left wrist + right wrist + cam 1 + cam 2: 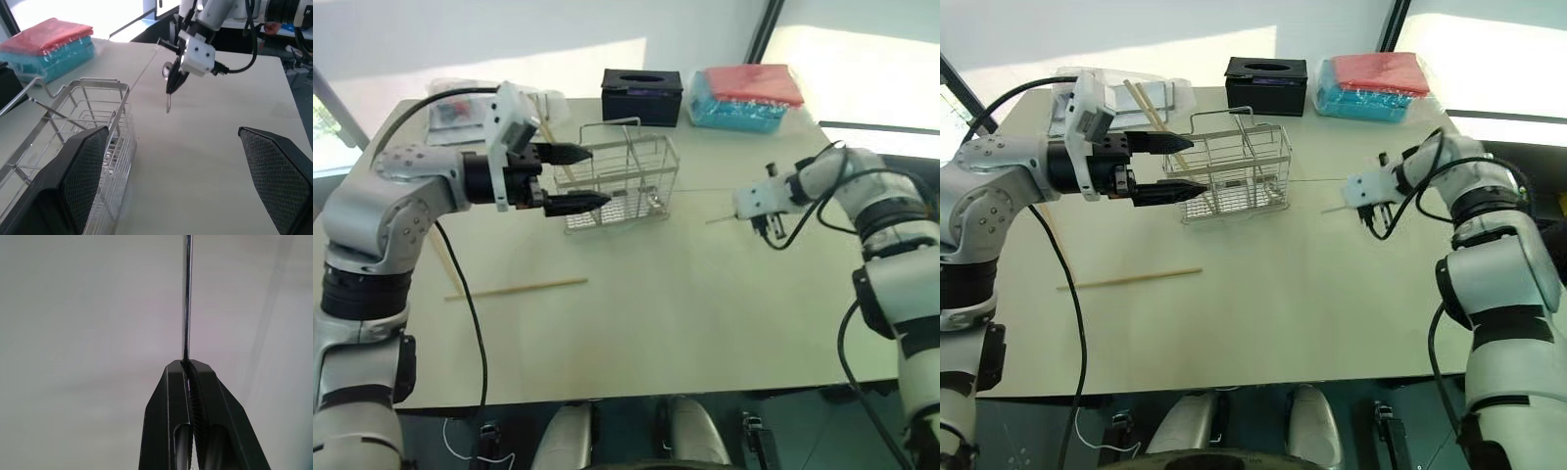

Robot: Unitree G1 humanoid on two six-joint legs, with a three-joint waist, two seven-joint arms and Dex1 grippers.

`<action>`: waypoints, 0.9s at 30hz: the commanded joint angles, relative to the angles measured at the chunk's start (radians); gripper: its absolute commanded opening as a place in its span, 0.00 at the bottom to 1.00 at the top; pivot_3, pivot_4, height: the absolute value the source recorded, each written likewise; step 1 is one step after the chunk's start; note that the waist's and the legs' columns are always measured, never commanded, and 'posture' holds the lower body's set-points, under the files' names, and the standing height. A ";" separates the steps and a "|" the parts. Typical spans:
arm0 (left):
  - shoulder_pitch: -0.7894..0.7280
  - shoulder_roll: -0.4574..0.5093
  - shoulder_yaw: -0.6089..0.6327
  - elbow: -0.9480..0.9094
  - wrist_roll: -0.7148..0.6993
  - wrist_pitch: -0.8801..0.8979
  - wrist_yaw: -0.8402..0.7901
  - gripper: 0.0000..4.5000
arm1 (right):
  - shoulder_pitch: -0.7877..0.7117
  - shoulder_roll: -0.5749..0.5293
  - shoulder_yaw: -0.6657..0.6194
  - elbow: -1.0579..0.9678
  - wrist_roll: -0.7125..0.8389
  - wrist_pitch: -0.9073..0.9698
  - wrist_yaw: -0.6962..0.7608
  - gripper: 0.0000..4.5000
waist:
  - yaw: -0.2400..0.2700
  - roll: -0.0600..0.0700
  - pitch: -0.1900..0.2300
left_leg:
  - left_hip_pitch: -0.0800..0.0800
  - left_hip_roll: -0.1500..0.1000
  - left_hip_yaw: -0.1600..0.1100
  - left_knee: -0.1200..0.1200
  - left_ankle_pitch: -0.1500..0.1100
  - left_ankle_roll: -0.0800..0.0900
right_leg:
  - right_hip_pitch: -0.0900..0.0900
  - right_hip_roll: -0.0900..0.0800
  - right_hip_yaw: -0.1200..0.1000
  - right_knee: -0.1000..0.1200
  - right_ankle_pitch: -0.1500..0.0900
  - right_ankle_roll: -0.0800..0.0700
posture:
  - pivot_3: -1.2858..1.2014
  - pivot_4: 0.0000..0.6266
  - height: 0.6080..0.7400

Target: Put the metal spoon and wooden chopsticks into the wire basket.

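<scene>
Left eye view: the wire basket (pixel 622 179) stands beside the wide-open fingers of the left gripper (pixel 578 178). Two chopsticks are left flat on the table (pixel 685 323). The spoon (pixel 168 93) is pinched by the closed right gripper (pixel 172 84), held clear for transfer.

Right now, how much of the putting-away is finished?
Looks done: two wooden chopsticks seem to lean in the wire basket already. In hand: the right gripper, jaws shut, holds the metal spoon above the table. Left to do: drop the spoon in, then pick up the two chopsticks lying on the table. The left gripper hovers open by the basket.
</scene>
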 commanded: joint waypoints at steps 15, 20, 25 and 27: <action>-0.004 -0.003 0.101 0.055 0.023 -0.089 0.038 1.00 | 0.218 0.279 -0.591 -1.275 0.741 1.332 -0.507 0.01 | 0.008 0.000 -0.001 | -0.003 0.001 -0.001 0.000 -0.001 0.002 | -0.006 -0.002 0.000 0.010 0.001 -0.001 | 0.52 0.24 0.45; -0.021 -0.009 0.088 0.081 0.040 -0.103 0.028 1.00 | 0.218 0.379 -0.562 -1.359 0.796 1.436 -0.597 0.01 | 0.012 -0.002 -0.002 | -0.003 0.000 -0.002 0.001 -0.003 0.006 | -0.005 -0.002 0.000 0.010 0.001 -0.001 | 0.52 0.24 0.45; -0.024 -0.002 0.090 0.067 0.040 -0.092 0.026 1.00 | 0.298 0.447 -0.499 -1.397 0.822 1.444 -0.626 0.01 | 0.005 -0.003 -0.003 | -0.003 -0.001 -0.002 0.000 -0.003 0.006 | -0.005 -0.002 0.000 0.010 0.001 -0.001 | 0.52 0.24 0.45; -0.027 0.005 0.096 0.053 0.031 -0.080 0.028 1.00 | 0.328 0.473 -0.481 -1.385 0.823 1.441 -0.644 0.01 | 0.004 -0.003 -0.003 | -0.003 -0.001 -0.002 0.000 -0.003 0.006 | -0.005 -0.001 0.000 0.011 0.001 -0.001 | 0.52 0.24 0.45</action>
